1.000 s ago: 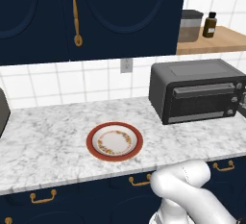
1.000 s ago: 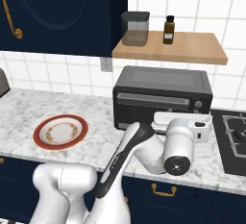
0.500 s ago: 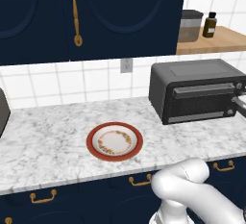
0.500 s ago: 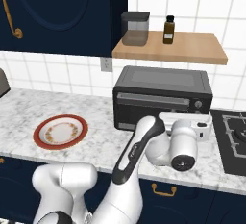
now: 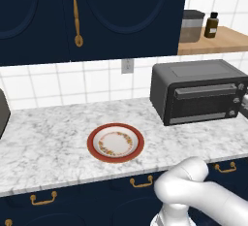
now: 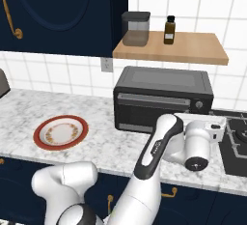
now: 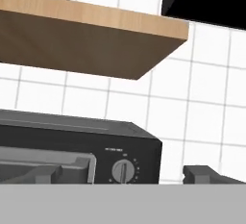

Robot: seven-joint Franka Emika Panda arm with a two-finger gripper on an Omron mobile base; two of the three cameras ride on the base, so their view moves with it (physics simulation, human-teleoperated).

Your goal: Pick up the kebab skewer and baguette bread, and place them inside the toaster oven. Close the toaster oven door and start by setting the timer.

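The toaster oven (image 6: 163, 98) stands dark grey on the counter with its door (image 6: 153, 107) shut, and it sits at the right in the left base view (image 5: 198, 91). My gripper (image 6: 217, 125) hovers just off the oven's front right corner, near the knobs (image 6: 199, 105). Its fingers are hidden behind the white hand. The hand view looks up at a round knob (image 7: 124, 170) and the right end of the door handle (image 7: 53, 166). The kebab skewer and the baguette bread are out of view. The floral plate (image 5: 115, 143) lies bare.
A wooden shelf (image 6: 170, 46) with a jar (image 6: 135, 28) and a brown bottle (image 6: 169, 29) hangs above the oven. A stove grate (image 6: 236, 134) lies right of my hand. Blue cabinets hang overhead. My arm crosses in front of the oven (image 6: 159, 147).
My forearm has swung up and the hand has slid a little to the right along the oven's front. The oven and plate have stayed put.
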